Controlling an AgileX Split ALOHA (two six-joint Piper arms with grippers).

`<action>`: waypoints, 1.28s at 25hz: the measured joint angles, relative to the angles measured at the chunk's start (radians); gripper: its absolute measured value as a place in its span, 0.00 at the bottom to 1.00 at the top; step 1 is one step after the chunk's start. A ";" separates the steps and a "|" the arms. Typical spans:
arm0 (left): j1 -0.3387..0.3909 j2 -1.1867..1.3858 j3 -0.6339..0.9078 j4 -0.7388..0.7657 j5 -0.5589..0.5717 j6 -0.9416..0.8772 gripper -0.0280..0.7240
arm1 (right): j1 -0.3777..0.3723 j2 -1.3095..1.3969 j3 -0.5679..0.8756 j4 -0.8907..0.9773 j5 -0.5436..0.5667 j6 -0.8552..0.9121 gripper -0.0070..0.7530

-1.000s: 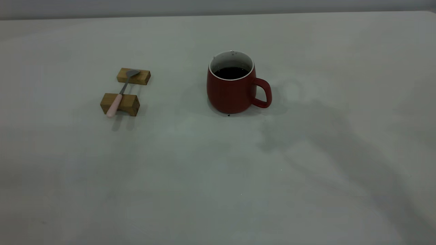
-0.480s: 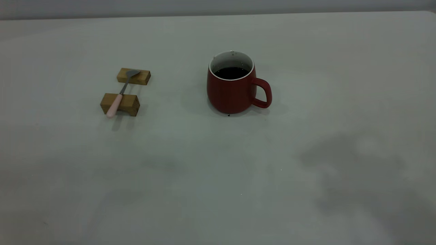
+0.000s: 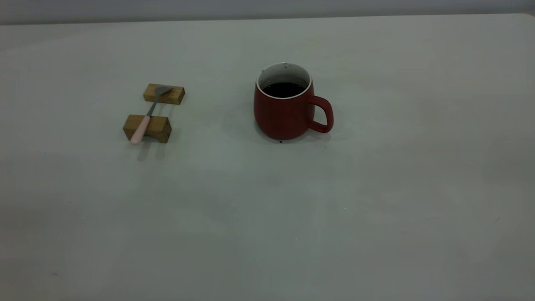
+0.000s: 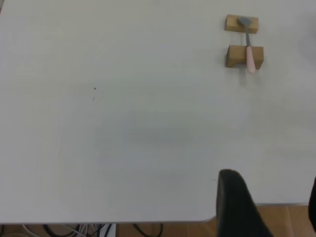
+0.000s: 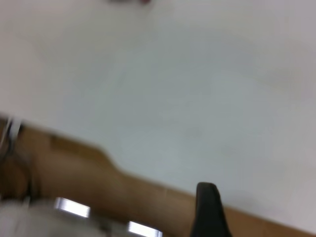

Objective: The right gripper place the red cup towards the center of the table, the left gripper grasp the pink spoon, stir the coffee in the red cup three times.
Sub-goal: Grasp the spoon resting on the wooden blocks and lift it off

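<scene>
The red cup (image 3: 284,113) stands upright near the middle of the table (image 3: 267,217), handle to the right, with dark coffee (image 3: 284,89) inside. The pink spoon (image 3: 144,121) lies across two tan wooden blocks at the left, its bowl on the far block (image 3: 167,95). The left wrist view shows the pink spoon (image 4: 249,57) far off. My left gripper (image 4: 271,197) hangs open and empty over the table's front edge. My right gripper (image 5: 261,202) is also back at the table edge; one dark finger (image 5: 207,210) shows, with a wide bare gap beside it. Neither gripper appears in the exterior view.
The near block (image 3: 155,127) carries the spoon's handle. Open tabletop lies all round the cup and in front of the blocks. The table edge (image 4: 148,220) and brown floor show in both wrist views, with cables (image 4: 74,230) below.
The right arm's shadow beside the cup slid towards the front right and left the table. Cup, spoon and blocks have not moved.
</scene>
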 joint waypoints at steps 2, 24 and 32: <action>0.000 0.000 0.000 0.000 0.000 0.000 0.61 | -0.039 -0.097 0.058 -0.008 -0.018 0.000 0.78; 0.000 0.000 0.000 0.000 0.000 0.000 0.61 | -0.177 -0.396 0.107 -0.062 0.033 0.038 0.78; 0.000 0.000 0.000 0.000 0.000 0.000 0.61 | -0.177 -0.396 0.107 -0.080 0.035 0.038 0.78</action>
